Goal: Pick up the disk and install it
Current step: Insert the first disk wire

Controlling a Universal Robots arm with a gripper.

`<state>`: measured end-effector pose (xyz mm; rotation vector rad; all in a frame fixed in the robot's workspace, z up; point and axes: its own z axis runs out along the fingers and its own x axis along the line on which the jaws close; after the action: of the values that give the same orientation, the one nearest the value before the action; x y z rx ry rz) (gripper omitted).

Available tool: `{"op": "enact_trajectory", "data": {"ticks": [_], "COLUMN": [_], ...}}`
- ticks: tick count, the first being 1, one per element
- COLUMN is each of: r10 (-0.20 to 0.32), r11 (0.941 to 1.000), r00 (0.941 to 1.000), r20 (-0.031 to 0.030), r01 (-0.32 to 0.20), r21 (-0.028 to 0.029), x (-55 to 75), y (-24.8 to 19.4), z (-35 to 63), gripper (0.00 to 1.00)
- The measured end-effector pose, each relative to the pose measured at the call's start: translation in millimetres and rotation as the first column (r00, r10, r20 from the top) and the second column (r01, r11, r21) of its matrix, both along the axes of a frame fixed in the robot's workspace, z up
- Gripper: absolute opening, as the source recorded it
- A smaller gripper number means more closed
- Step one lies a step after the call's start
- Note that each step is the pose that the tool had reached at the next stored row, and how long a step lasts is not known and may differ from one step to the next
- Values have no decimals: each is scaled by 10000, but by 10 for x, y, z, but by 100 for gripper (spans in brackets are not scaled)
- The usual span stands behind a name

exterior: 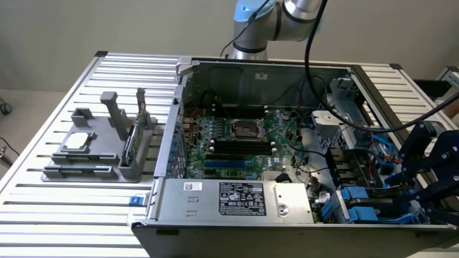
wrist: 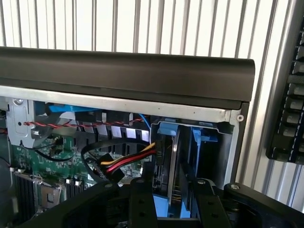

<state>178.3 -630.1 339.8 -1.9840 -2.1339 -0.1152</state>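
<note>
Now gripper (wrist: 173,199) clamped on disk (wrist: 175,161) in drive bay, cables (wrist: 124,164) crowding beside

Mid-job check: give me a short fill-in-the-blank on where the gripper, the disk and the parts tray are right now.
1. The gripper hangs over the drive bays at the exterior view's ____ end of the computer case.
2. The carrier framing the disk is ____ in colour.
3. The grey tray with the small chip sits on the slatted table, ____ the case.

Missing words: right; blue; outside
</note>
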Motion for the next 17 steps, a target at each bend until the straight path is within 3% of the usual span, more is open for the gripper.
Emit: {"op": "enact_trajectory", "data": {"ticks": [3,12,17], "r10": [18,85,113], "r11": [10000,10000,9999], "r00": [10000,10000,9999], "r20": [0,8,8], "r01": [-18,-85,-113], "r21": [5,27,30], "x": [0,1,1], "y": [34,77,129], "z": [-6,-59,-70], "gripper": [37,37,37]}}
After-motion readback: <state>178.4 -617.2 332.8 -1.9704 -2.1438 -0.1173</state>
